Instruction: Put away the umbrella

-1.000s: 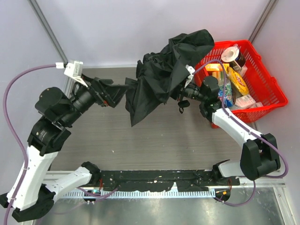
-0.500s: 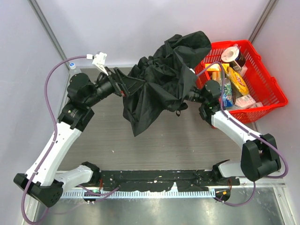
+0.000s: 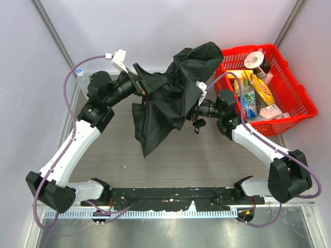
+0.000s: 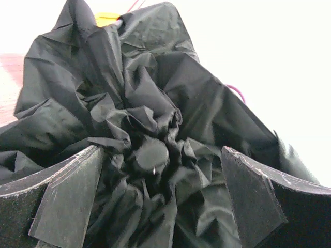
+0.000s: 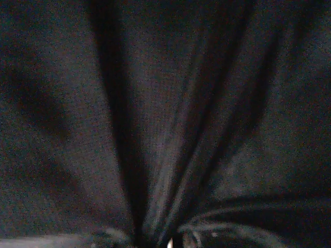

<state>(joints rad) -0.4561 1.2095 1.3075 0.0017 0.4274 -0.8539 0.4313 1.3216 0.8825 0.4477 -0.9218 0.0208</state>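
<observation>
Worktop (image 3: 207, 155): grey, umbrella (image 3: 170, 98) bunched above its far edge.
Axis: left-right, crown cap (image 4: 151, 155) facing left tool (image 4: 164, 170).
Left tool: spread astride cap.
Right tool (image 3: 199, 109): fabric-smothered; cannot tell.

A grey wood-grain tabletop (image 3: 207, 160) lies below the left gripper (image 3: 147, 83). Pale, evenly lit walls (image 3: 155, 31) rise behind it, with slanted metal posts (image 3: 51, 30) at the corners.

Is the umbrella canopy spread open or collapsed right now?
Collapsed, but not tidily bundled: the umbrella hangs in loose crumpled folds, its fabric gathered around the tip cap, which sits between the fingers of the open left gripper.
</observation>
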